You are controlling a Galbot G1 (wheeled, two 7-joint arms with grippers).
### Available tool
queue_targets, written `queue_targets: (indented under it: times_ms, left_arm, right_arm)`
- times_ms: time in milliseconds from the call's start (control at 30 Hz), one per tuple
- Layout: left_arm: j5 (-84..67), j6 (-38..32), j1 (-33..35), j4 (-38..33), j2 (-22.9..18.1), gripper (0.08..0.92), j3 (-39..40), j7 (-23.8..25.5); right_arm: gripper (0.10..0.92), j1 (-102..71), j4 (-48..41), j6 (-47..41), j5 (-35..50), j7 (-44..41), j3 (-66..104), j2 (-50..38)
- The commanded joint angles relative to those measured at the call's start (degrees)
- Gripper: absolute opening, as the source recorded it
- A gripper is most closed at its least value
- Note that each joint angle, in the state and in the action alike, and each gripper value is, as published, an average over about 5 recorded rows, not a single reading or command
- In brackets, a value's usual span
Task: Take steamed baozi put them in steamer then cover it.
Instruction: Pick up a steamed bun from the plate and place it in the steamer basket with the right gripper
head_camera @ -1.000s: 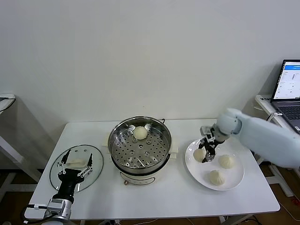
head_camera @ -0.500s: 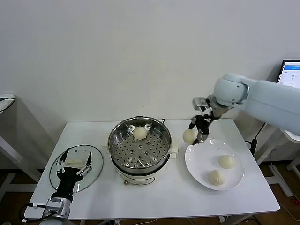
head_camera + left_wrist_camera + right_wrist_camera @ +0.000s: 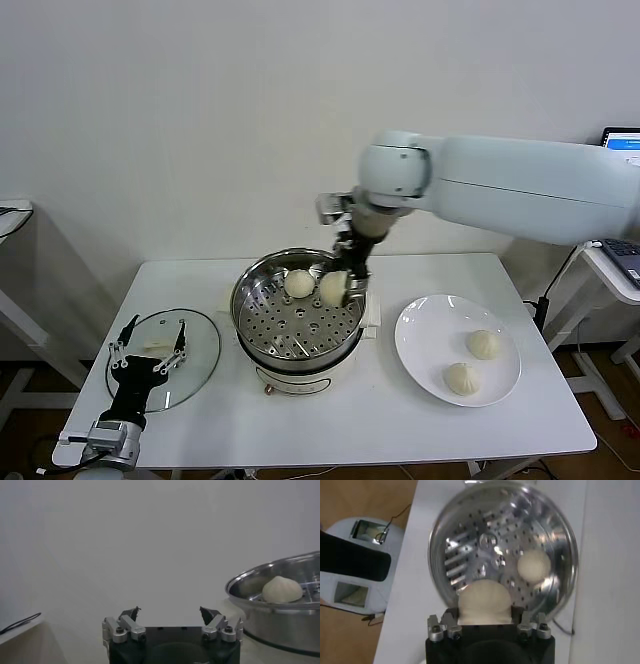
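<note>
1. A steamed baozi [image 3: 333, 288] is hanging in the right gripper [image 3: 342, 287], pinched between the two jaws, which are pressing on its sides. It is sitting over the steamer [image 3: 298, 316], above the right part of the perforated tray [image 3: 290, 325] and not yet touching it.
2. Another bun [image 3: 299, 283] is already lying on the tray toward the back, just beside the held one; in the right wrist view it [image 3: 533, 565] is showing off to one side of the carried bun [image 3: 484, 601], with bare tray straight below the jaws.
3. The drop looks to be further left, keeping clear of the resting neighbour.
4. Two more buns [image 3: 483, 344] are waiting on the white plate [image 3: 420, 340], nearer the right arm.
5. The left gripper [image 3: 146, 354] is idling with jaws spread wide by the glass lid [image 3: 200, 345], which is lying well left of the pot.
</note>
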Motion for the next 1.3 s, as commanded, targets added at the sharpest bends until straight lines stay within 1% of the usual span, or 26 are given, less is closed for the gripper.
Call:
queue_targets:
  times_ms: [33,233,367,600,800,900,1067,1167,1300]
  left_arm:
    - [-0.34,0.08,-0.02,0.05,0.07,0.823,-0.84,0.06]
    - [-0.66,0.09,0.06,-0.18,0.20,0.823,-1.50,0.16]
    - [-0.84,0.10,-0.04,0.08,0.28,0.823,-1.84,0.28]
    - [-0.91,0.15,-0.38,0.33,0.27,0.823,-1.68,0.32]
    - [-0.96,0.10,-0.32,0.52,0.24,0.823,-2.03,0.36]
    - [-0.99,0.05,-0.24,0.55,0.19,0.823,-2.19,0.39]
    - [-0.98,-0.03,0.04,0.33,0.02,0.823,-2.36,0.39]
    - [-0.97,-0.04,0.26,0.09,-0.03,0.823,-2.48,0.35]
    - [-0.88,-0.03,0.57,-0.23,-0.07,0.823,-2.49,0.26]
  right_arm:
    - [0.698,-7.13,-14.41,-1.39,-0.50,0.23,1.24,16.60]
    - [0.700,-13.33,-24.44,-0.03,-5.19,-1.32,3.05,20.88]
    - [0.703,-16.01,-28.86,0.77,-7.88,-2.07,4.10,22.50]
    - [0.704,-18.57,-32.45,1.50,-11.08,-2.87,5.13,23.93]
    - [0.704,-19.57,-32.91,1.76,-12.34,-3.22,5.30,24.12]
    - [0.715,-19.68,-32.56,1.71,-12.57,-3.24,5.52,23.88]
    - [0.798,-18.18,-28.62,1.40,-11.81,-3.27,6.31,20.71]
    - [0.819,-15.14,-23.68,1.29,-10.30,-3.70,6.40,16.39]
    - [0.822,-7.80,-14.38,1.72,-6.76,-5.18,4.61,6.76]
